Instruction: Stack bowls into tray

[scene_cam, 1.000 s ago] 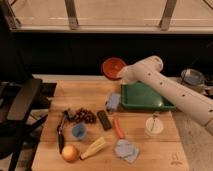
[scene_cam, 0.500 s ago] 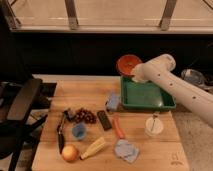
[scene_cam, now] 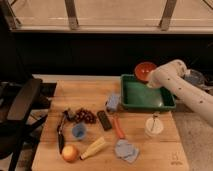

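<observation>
A: State the position of the orange-red bowl [scene_cam: 144,70].

B: It sits above the far edge of the green tray [scene_cam: 145,96], at the far right of the table [scene_cam: 90,95]. Half a second ago it was further left, near the tray's far-left corner; a full second ago it was left of the tray altogether. It has travelled rightward.

A: And the tool [scene_cam: 150,79]?

B: It is at the end of the white arm [scene_cam: 182,87], hidden behind the wrist beside the bowl. Cannot tell how far it is open, but it is most likely gripping the bowl, and the bowl moves with the arm.

A: The tray interior?

B: Its green floor shows bare, unchanged across the frames.

A: Other items?

B: Unmoved: grapes [scene_cam: 86,116], blue cup [scene_cam: 78,131], apple [scene_cam: 70,153], corn [scene_cam: 94,148], carrot [scene_cam: 119,128], clear cup [scene_cam: 154,126], and a blue cloth [scene_cam: 125,149] near the front edge.
</observation>
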Motion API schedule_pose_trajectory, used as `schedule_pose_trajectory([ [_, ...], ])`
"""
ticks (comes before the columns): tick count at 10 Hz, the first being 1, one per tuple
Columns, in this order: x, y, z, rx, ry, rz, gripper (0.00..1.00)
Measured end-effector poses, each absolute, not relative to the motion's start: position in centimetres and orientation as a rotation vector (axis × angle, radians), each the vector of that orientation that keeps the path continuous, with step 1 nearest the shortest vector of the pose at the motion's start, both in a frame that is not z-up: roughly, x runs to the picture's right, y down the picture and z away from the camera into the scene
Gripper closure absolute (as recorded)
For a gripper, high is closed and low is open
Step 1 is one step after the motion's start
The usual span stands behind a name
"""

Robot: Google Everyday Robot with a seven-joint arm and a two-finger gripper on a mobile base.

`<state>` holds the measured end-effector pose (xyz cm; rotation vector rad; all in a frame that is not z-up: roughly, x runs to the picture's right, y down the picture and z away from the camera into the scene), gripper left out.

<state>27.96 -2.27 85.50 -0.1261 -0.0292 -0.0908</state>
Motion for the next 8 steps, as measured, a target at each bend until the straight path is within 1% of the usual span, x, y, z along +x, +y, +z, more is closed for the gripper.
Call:
schedule_pose_trajectory([
  [4,27.2,1.0,87.0,-0.192,-0.048,-0.038,0.84],
  [5,26.3,2.1,87.3,-0.21,-0.067,-0.039,0.82],
  [7,24.8,3.7,87.6,-0.236,-0.102,-0.035,0.65],
  [8,24.5,4.5,87.6,-0.243,-0.115,-0.029,0.53],
])
